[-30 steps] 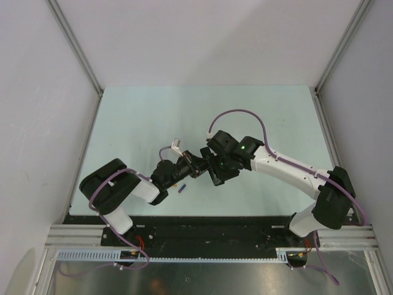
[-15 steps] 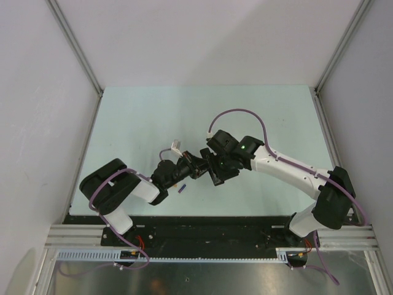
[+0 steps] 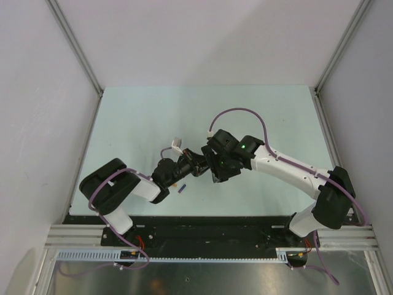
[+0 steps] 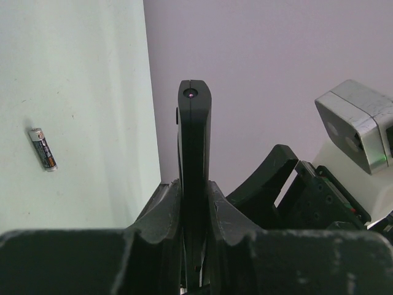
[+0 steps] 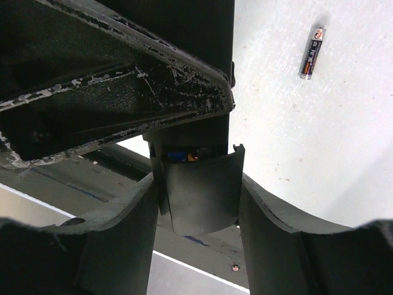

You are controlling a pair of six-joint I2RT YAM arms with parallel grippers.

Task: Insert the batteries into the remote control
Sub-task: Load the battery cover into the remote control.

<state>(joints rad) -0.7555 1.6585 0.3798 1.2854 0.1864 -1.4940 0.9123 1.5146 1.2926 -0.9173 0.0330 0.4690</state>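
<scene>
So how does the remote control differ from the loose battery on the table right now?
The remote control is clamped edge-on in the left gripper, off the table; the battery lies flat on it, untouched. The remote control is plain black and much longer; the battery is short, dark with an orange end. Both are slim.

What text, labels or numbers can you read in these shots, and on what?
Nothing is legible.
Print on the loose battery: there is some on its wrap, but it is too small and blurred to read.
Lettering on the remote: none shows.
</scene>
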